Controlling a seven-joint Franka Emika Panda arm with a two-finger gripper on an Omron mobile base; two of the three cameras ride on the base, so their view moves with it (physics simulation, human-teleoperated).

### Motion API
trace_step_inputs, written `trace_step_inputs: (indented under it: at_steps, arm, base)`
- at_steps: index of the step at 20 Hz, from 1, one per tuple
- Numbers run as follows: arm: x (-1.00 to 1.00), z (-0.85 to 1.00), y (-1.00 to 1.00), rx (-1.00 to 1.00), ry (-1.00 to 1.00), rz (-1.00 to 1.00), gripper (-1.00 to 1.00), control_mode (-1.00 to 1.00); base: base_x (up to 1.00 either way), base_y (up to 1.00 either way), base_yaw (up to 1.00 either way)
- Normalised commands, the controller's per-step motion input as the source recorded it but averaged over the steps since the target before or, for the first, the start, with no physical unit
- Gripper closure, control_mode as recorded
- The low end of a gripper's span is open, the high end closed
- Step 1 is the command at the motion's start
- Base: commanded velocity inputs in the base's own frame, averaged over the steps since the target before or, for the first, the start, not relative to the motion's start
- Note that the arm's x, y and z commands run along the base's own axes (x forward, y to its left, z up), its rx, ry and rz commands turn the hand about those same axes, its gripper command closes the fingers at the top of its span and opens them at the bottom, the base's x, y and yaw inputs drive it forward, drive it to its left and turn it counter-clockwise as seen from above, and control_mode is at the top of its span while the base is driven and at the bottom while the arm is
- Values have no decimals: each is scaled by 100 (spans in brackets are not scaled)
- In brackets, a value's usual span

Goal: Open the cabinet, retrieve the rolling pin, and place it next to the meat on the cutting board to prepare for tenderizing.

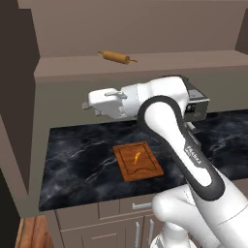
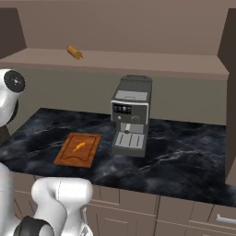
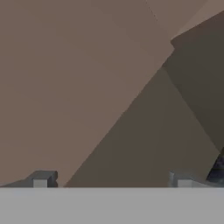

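Overhead, the rolling pin (image 1: 115,57) lies above the open hand (image 1: 87,105).

The rolling pin (image 1: 115,57) lies on the open cabinet's (image 1: 145,29) bottom shelf, set at a slant, its thin handles pointing up-left and down-right. Below the shelf, the white arm (image 1: 184,145) bends up from the lower right and reaches left — the claw (image 1: 88,104) at its end sits under the shelf's front edge, well above the black marble table (image 1: 72,164); how wide it stands is hard to make out from this angle. The cutting board (image 1: 138,162) lies flat on the table near its front, and the meat (image 1: 137,157) — a small curved orange strip — rests at the board's middle. A coffee machine (image 1: 197,104) shows partly behind the arm's elbow. Taupe base cabinets (image 1: 106,227) run beneath the table.
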Motion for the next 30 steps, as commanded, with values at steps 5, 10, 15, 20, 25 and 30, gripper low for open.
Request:
trace_step_inputs:
  at_steps: [5,10,15,20,25,30]
  arm:
    - [0,40,-84,-2,-17,0,-100,-100]
    - [0,51,-84,-4,-17,0,-100,-100]
    - [0,54,-76,-6,-12,-3,-100,-100]
    - [0,47,-75,-7,-10,-6,-100,-100]
    - [2,35,-62,-10,-12,-6,-100,-100]
    - [20,4,-38,-11,-8,-7,-100,-100]
  base:
    - [0,0,0]
    - [0,0,0]
    - [0,0,0]
    - [0,0,0]
    - [0,0,0]
    - [0,0,0]
